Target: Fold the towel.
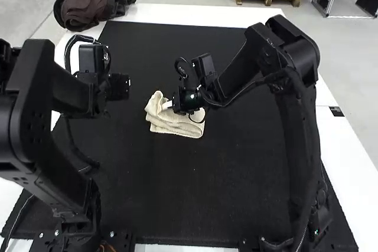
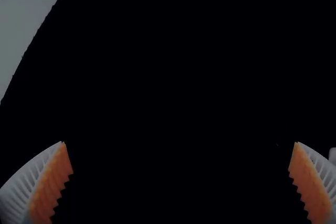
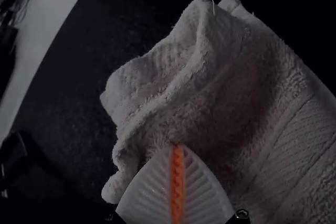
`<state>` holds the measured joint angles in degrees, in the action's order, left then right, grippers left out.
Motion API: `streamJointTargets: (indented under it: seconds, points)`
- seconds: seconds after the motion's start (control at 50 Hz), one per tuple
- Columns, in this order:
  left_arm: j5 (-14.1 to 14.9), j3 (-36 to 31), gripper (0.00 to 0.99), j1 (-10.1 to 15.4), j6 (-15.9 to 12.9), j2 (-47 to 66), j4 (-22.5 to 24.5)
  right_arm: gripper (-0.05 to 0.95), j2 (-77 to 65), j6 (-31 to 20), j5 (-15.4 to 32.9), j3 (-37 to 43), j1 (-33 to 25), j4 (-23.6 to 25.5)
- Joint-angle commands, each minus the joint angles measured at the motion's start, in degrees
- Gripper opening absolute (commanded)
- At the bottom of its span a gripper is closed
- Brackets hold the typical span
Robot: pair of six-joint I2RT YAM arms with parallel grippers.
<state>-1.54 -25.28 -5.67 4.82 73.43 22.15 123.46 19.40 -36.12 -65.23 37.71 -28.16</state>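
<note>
Towel (image 1: pixel 177 125) lies in rumpled folds near the middle of the black mat (image 1: pixel 195 202), right gripper (image 3: pixel 177 145) clenched against it, no cloth visible between pads, probably to press layers down; left gripper (image 2: pixel 179 142), spread and empty over the mat's left side, likely leaves it room.

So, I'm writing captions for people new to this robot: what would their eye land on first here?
Probably the cream towel, a small rumpled bundle, pale against the black mat, near its middle. Next comes the right gripper, reaching in from the high view's right, its white ribbed fingers shut together at the towel, orange pads between them. The left gripper hangs over the mat with its fingers wide apart.
</note>
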Motion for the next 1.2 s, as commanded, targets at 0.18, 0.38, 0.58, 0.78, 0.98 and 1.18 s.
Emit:
streamJointTargets:
  seconds: [0.18, 0.38, 0.58, 0.78, 0.98, 1.18]
  points:
    - [-0.1, 0.0, 0.969, -0.5, 0.5, -1.4, 0.4, -0.02, 3.2, 1.0, -2.2, -3.4, 0.9, -3.0]
    - [-0.1, 0.0, 0.969, -0.5, 0.5, -1.4, 0.3, -0.02, 5.7, 1.0, -2.8, -3.8, 0.9, -5.4]
    - [-0.1, -0.2, 0.969, -0.5, 0.4, -1.5, 0.6, -0.02, 8.4, 0.6, -2.8, -3.6, 0.9, -8.4]
    - [0.0, -0.5, 0.969, -0.5, 0.4, -1.8, 0.3, -0.02, 11.2, -2.3, -2.5, -3.5, 1.4, -8.6]
    - [0.0, -1.5, 0.969, -0.5, 0.4, -2.2, 0.2, -0.02, 10.1, -1.1, -2.5, -2.8, 1.0, -8.8]
    - [0.0, -4.8, 0.969, -0.5, 0.5, -2.8, -1.1, -0.02, 1.7, 4.9, -2.6, -2.7, -0.2, -8.7]
